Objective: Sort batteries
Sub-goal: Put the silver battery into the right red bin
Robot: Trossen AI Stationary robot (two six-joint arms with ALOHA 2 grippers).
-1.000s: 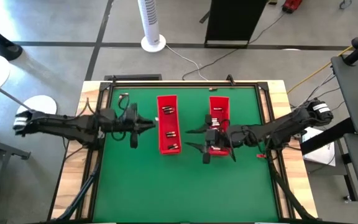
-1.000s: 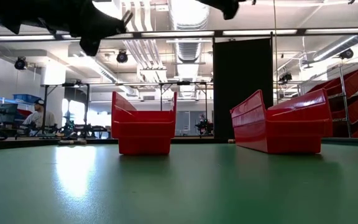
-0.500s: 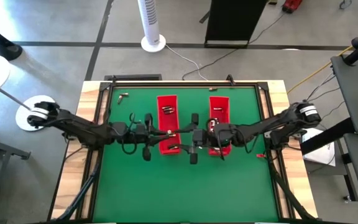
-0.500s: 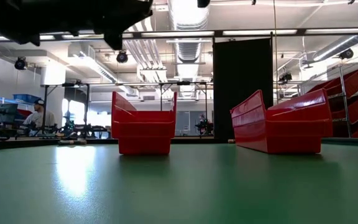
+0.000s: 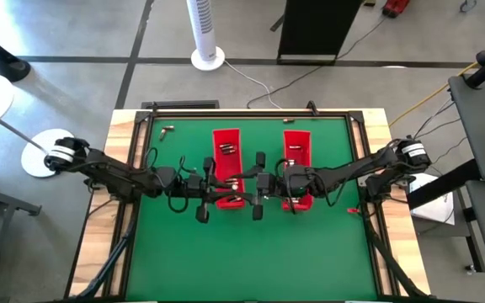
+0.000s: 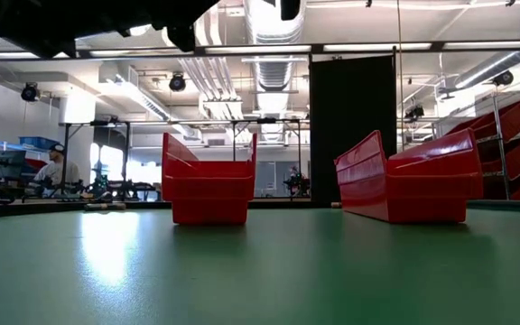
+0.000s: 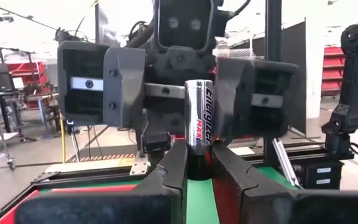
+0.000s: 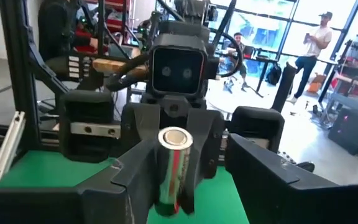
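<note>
Your left hand (image 7: 196,168) and right hand (image 8: 173,171) met above the green bench (image 5: 310,252), over the left of the two long red trays (image 5: 227,143). The silvery cylindrical battery (image 7: 200,121) stood upright, pinched in the left hand's nearly closed fingers; the right hand's fingers stood partly open around it.

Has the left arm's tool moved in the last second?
Yes. In the high view the left tool has travelled rightward from the bare green mat onto the left red tray, meeting the right tool.
</note>
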